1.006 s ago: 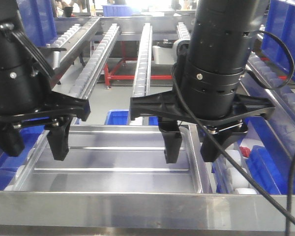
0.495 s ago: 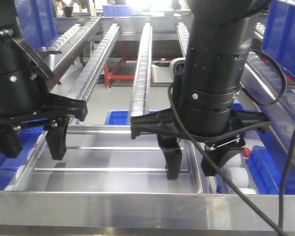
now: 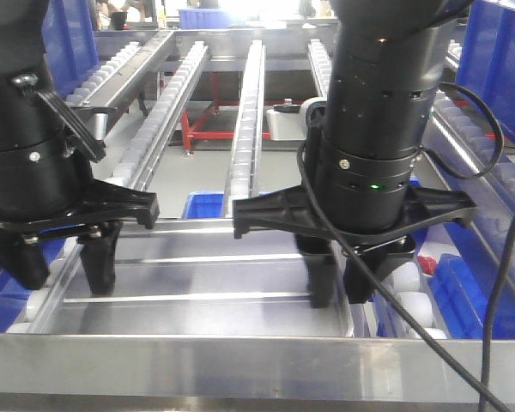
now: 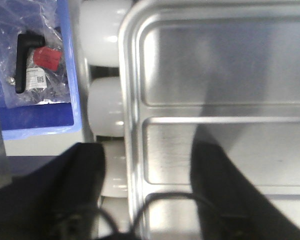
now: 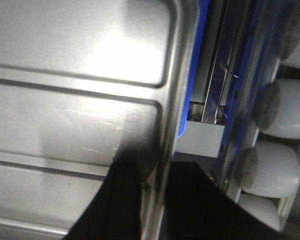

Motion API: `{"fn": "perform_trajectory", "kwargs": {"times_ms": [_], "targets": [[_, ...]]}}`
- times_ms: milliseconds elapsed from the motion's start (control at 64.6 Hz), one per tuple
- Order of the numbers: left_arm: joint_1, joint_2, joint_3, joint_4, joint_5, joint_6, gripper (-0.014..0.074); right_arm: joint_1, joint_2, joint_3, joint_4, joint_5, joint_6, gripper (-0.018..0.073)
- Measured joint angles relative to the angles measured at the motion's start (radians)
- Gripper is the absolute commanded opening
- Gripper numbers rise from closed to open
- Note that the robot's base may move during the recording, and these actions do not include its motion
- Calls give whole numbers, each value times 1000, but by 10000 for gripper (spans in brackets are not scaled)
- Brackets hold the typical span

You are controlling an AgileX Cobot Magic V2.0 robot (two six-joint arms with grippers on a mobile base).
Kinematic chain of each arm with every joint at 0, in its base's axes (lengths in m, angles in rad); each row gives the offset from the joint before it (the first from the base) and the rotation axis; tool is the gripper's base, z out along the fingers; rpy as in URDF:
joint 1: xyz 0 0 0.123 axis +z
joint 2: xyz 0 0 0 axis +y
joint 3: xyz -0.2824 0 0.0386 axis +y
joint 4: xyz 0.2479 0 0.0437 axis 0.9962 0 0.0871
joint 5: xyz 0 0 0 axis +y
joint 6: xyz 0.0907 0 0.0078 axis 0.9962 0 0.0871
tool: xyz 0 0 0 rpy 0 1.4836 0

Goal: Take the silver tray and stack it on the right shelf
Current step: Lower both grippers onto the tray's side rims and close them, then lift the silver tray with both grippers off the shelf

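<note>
While the silver tray (image 3: 197, 279) lies flat on the white wheels (image 4: 106, 107) of a steel roller rack, both arms are down at its 2 short ends. The tray sits at the near end of the rack, just behind the front crossbar (image 3: 240, 365), and its 2 long ridges run from left to right.

The left gripper (image 3: 60, 279) stands over the left rim with its jaws apart: 1 finger is outside the rim, above the wheels, and the other is inside over the tray bottom. The left wrist view shows clear space between each finger and the rim.

The right gripper (image 3: 342, 293) is at the right rim. Its jaws are drawn together on the rim, 1 finger inside the tray and 1 outside, and the right wrist view shows both dark fingers pressed against the raised edge.

Around the tray there is little room. Just left of it a blue bin (image 4: 40, 120) holds a plastic bag (image 4: 32, 65) with a black handle and a red part. More wheels (image 5: 285, 107) stand close beside the right rim. A black cable (image 3: 438, 350) hangs from the right arm and crosses the front crossbar. Another blue bin (image 3: 206, 204) is below the far edge of the tray, and a red frame (image 3: 232, 135) stands farther back under the roller lanes.
</note>
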Motion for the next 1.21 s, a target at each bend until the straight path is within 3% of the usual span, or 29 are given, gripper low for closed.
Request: {"fn": "perform_trajectory", "kwargs": {"times_ms": [77,201,665,1207], "targets": [[0,0,0,6,-4,0,40,0,0,0,-4,10,2,51],[0,0,0,26,5,0,-108,-2,-2,0,-4,10,6,59],[2,-12,-20,33,36,-15,-94,-2,-7,0,-4,9,10,59],[2,-155,-61,35,120,-15,-93,-2,-177,0,-20,52,10,61]]}}
